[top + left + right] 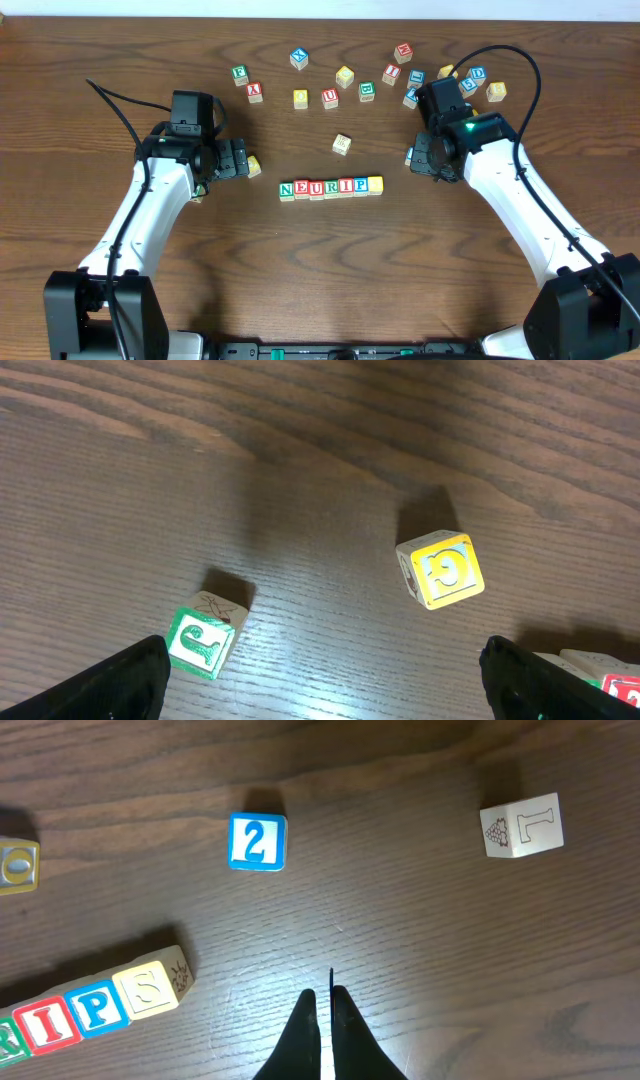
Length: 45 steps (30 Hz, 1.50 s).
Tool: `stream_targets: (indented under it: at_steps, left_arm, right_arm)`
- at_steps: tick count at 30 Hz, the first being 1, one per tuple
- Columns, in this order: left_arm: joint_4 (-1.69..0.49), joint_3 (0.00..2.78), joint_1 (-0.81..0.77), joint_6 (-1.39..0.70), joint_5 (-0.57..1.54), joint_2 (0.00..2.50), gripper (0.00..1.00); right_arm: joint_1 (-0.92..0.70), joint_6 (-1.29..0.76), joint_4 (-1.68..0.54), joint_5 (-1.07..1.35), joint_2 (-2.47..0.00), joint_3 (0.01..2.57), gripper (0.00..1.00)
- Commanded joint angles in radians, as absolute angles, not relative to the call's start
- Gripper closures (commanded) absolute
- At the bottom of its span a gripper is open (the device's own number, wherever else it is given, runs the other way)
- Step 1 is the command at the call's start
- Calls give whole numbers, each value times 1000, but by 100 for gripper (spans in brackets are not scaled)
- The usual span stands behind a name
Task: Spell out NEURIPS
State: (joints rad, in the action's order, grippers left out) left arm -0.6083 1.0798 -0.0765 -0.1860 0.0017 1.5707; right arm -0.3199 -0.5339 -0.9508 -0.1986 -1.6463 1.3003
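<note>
7 cubes sat touching as the NEURIPS row (330, 187) | left gripper (244, 160) spread, empty | right gripper (326, 1005) pressed together, empty | spare cubes (345, 76) beyond | step: spelling judged complete | next: close left gripper

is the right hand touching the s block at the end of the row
Apart. The right wrist view shows bare table between the shut right hand and the S block.

Dark brown wood-grain table (320, 260) fills the view; a pale strip (200, 8) edges its far side.
</note>
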Motion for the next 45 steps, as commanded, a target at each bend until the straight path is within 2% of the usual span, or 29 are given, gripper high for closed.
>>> stream_targets:
  at_steps: [1,6,9,12,15,17,20,24,28,45]
  left_arm:
    - [-608,1099,-74,-189,13,1562,2]
    - [-565,1098,-76,-230,130,1566,2]
    - [-546,1098,-90,-230,131,1579,1]
    - [-544,1098,-113,-230,131,1600,12]
    - [-540,1098,-150,-230,131,1629,31]
    - [-534,1098,-179,-231,131,1647,41]
    - [-524,1104,-227,-231,123,1668,46]
    - [-521,1139,-277,-231,88,1686,47]
    - [-522,1184,-287,-241,86,1701,56]
    - [-639,1362,-342,-241,86,1884,60]
  right_arm:
    - [-314,-545,-953,-212,-1634,1302,99]
    - [-314,-545,-947,-212,-1634,1302,99]
    - [-314,-545,-944,-212,-1634,1302,99]
    - [-314,-545,-938,-212,-1634,1302,99]
    - [-314,-545,-929,-212,-1634,1302,99]
    - [-314,-545,-925,-212,-1634,1302,99]
    - [-314,-545,-924,-212,-1634,1302,99]
    - [-314,-545,-924,-212,-1634,1302,99]
    - [-314,-545,-928,-212,-1634,1302,99]
    - [-314,-545,-927,-231,-1634,1302,98]
